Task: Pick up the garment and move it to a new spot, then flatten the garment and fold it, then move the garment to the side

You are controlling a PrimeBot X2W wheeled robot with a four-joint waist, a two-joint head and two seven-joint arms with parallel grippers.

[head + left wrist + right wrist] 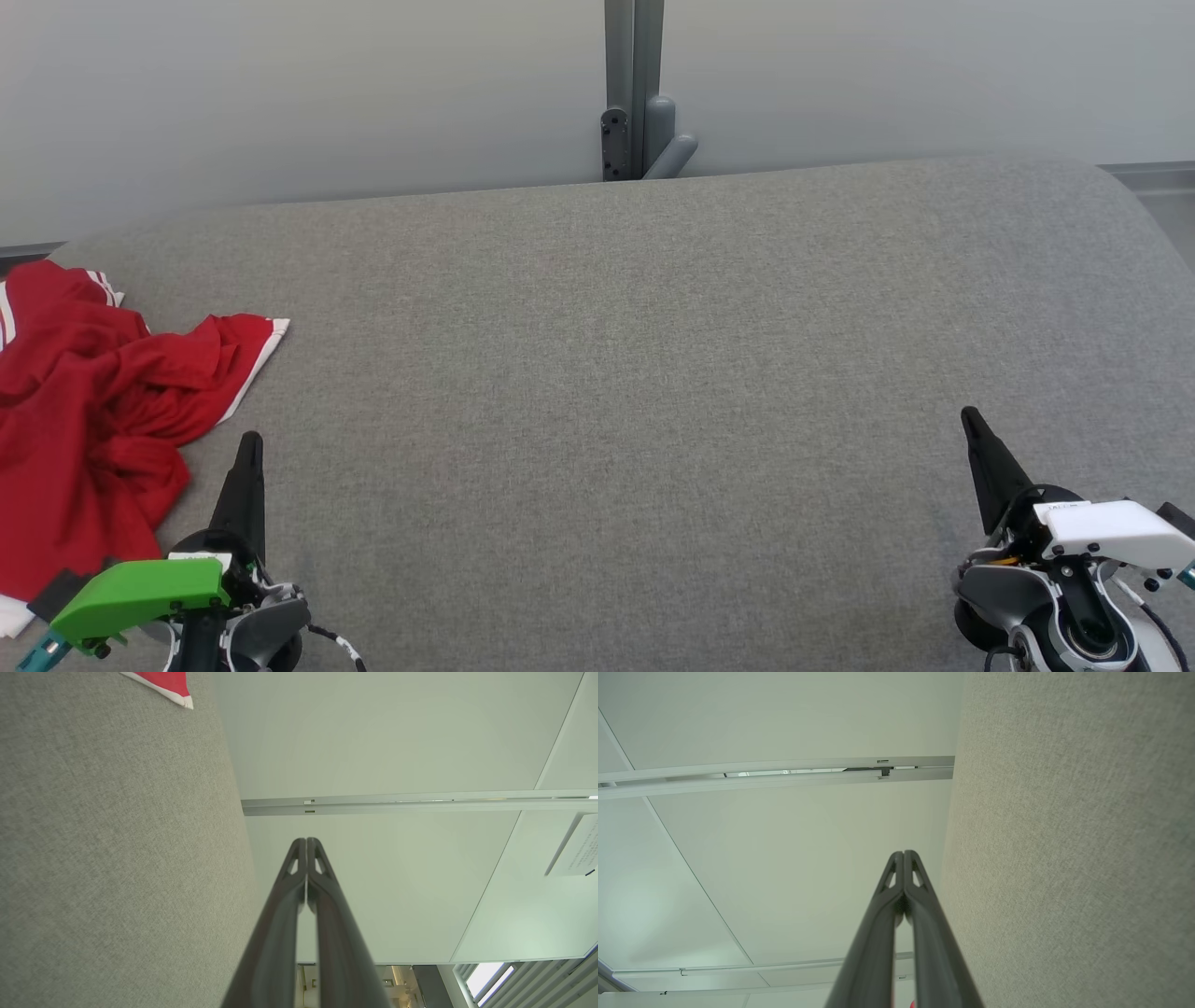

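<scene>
Red garment (84, 401) lies crumpled at nine o'clock on the grey table (607, 373), near the left gripper (250, 443) at seven, with the right gripper (969, 415) at five, both empty with fingers pressed together, likely parked before pick-up.

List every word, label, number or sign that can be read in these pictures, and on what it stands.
None can be read.
Paper notice on the wall panel: printed lines, too small and blurred.
White cover of the right gripper: tiny mark, unreadable.
Garment: no lettering shows.

Garment (84, 411) on table's (653, 392) left edge
</scene>
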